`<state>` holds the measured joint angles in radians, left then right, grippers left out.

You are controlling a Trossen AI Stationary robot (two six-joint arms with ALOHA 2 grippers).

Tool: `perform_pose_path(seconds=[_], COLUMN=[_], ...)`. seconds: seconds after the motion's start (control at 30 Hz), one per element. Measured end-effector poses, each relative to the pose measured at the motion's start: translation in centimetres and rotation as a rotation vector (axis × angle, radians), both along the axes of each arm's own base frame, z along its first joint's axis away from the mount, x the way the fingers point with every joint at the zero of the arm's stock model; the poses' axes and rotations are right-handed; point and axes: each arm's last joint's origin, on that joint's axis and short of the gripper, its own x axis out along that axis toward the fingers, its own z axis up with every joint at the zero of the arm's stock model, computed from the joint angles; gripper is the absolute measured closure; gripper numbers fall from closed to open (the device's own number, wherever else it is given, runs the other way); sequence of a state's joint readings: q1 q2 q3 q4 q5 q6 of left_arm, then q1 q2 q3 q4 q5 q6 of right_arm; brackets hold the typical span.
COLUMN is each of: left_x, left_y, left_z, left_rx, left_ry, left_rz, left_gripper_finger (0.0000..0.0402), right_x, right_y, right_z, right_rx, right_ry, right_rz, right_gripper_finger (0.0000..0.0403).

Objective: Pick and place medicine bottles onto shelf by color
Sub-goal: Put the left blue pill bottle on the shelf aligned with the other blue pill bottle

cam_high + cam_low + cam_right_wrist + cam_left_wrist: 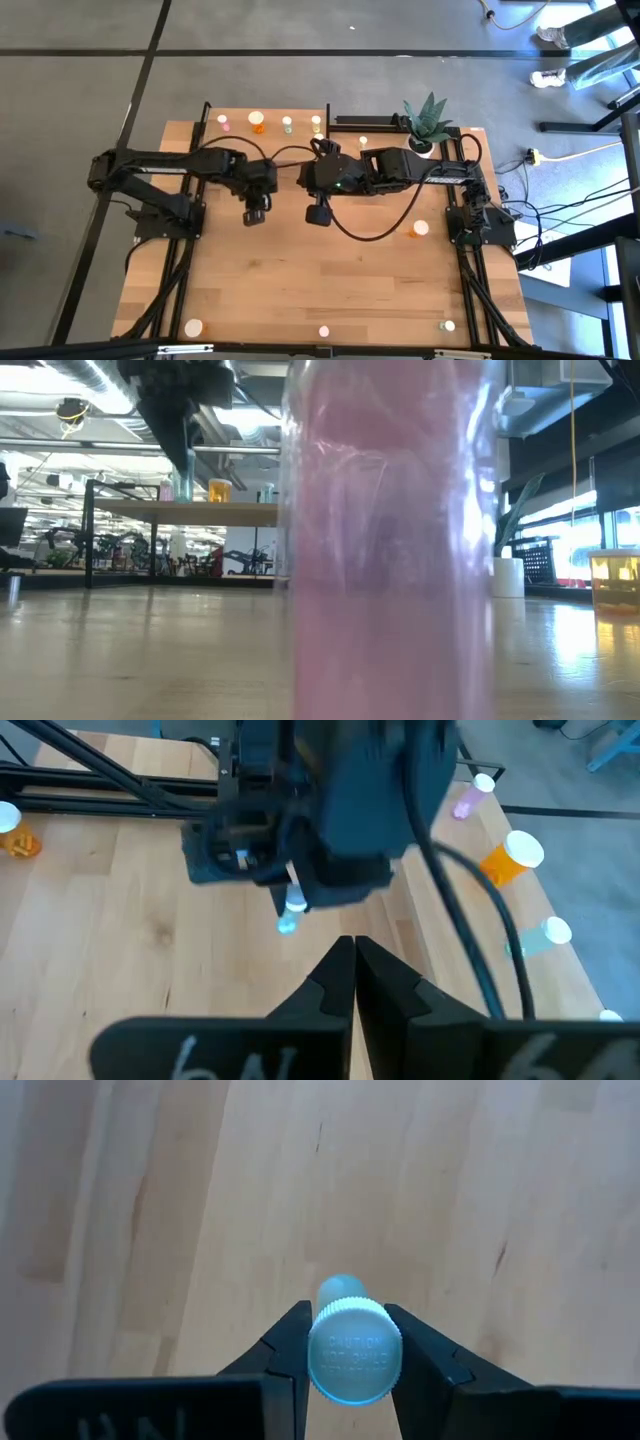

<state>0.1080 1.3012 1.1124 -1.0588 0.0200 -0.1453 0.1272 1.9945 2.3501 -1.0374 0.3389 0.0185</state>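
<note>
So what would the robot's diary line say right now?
left gripper: shut on bottle, above table | right gripper: shut, empty | shelf: five bottles

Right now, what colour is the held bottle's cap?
White cap, seen best from the left wrist view.

Table point(330, 290): light wood, planked, on a grey floor.
Plant point(428, 118): spiky green leaves in a white pot point(421, 146), at the far right corner of the table; in the low view the pot point(508, 577) stood at the right with a leaf above it.
Cables point(575, 215): black, spread on the floor right of the table, with one white cable running toward a yellow plug point(533, 155).
Room: a hall with ceiling ducts and bright windows point(590, 540) lay beyond the table.
</note>
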Motion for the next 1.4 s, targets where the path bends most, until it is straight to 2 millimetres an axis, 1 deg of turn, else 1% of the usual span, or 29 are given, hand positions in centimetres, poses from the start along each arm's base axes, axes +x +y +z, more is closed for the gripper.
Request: perform_pose_path(seconds=[0.1,0.3,0.5,0.6,1.1,1.4], left_x=[0.8,2.9,4.2,4.6,6.9,7.3], left_y=[0.2,0.6,0.8,0.9,1.0,0.3], left_z=[-0.9,-2.7,-4.7,-5.7,-8.1,-8.1], left_rx=[-0.003,-0.012,-0.028,-0.018,0.023,0.027], left_ry=[0.036,0.034,0.103,0.151,0.116,0.083], left_rz=[0.008,0.045,0.080,0.085,0.105,0.075], left_gripper_finger=[0.0314,0.0314,0.0314,0.0314,0.0314,0.0313], right_x=[0.0,0.0,0.0,0.0,0.1,0.2], right_y=[0.0,0.0,0.0,0.0,0.0,0.0], right_z=[0.0,0.0,0.0,0.1,0.1,0.2], right_rx=[0.000,0.000,0.001,0.001,0.001,0.004], right_ry=[-0.001,-0.002,-0.004,-0.008,-0.010,-0.027], right_rz=[0.000,0.001,0.000,0.000,0.001,0.001], right_gripper_finger=[0.0389,0.0389,0.0389,0.0389,0.0389,0.0389])
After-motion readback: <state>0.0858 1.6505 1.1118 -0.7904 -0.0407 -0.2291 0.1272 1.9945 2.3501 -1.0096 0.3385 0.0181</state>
